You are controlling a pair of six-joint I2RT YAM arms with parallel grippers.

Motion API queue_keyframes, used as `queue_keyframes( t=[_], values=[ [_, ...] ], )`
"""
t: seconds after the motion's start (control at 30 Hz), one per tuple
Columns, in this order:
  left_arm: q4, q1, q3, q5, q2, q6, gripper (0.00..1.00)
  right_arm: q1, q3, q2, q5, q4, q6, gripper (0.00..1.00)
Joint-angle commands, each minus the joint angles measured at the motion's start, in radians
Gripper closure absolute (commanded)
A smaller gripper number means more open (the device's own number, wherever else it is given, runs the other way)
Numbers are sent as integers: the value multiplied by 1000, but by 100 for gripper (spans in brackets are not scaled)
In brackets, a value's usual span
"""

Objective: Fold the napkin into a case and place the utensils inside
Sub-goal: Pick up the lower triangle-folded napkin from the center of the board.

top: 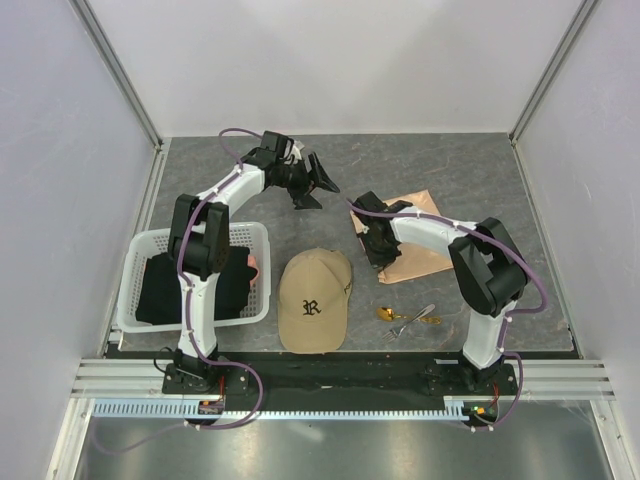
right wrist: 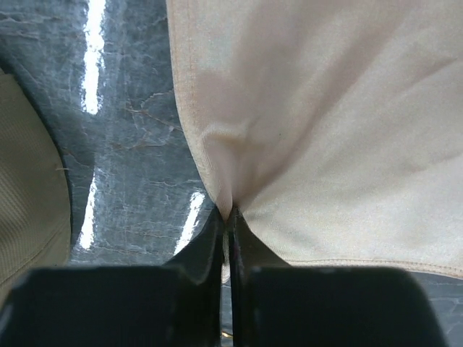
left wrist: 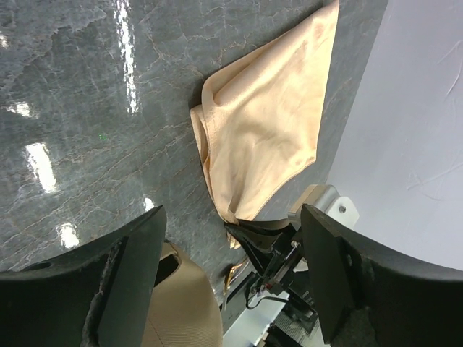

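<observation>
The peach-orange napkin [top: 418, 208] lies rumpled on the grey table right of centre. My right gripper [top: 378, 256] is down at its near-left edge. In the right wrist view the gripper [right wrist: 229, 217] is shut, pinching a fold of the napkin [right wrist: 325, 130] between its tips. My left gripper [top: 310, 186] hovers open above the table, up and left of the napkin, holding nothing. Its wrist view looks down on the napkin [left wrist: 264, 123] between wide-apart fingers [left wrist: 130, 282]. The utensils, a gold spoon [top: 385, 313] and a silvery fork [top: 412, 319], lie near the front edge.
A tan baseball cap [top: 313, 298] sits front centre, just left of the right gripper and the utensils. It also shows as the cap [right wrist: 29, 188] and the cap [left wrist: 181, 303] in the wrist views. A white basket [top: 140, 240] with a black cloth [top: 232, 285] stands at the left.
</observation>
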Motion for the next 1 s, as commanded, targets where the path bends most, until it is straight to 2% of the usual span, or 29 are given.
queue_keyframes(
  t=[0.0, 0.1, 0.17, 0.33, 0.5, 0.97],
  values=[
    [-10, 7, 29, 27, -20, 40, 14, -12, -54, 81, -21, 85, 4, 100],
    [-8, 1, 33, 30, -14, 46, 10, -18, -27, 15, -97, 86, 2, 100],
    [-5, -5, 41, 36, -8, 42, 7, -48, -7, -22, -213, 88, 22, 100],
    [24, -28, 53, 50, 23, 4, 6, -104, 4, -62, -385, 95, 46, 100],
    [56, -42, 45, 48, 44, -29, 8, -134, 6, -84, -479, 125, 76, 100],
    [105, -91, 84, 18, 144, -93, 19, -256, -44, -176, -620, 154, 146, 100]
  ],
)
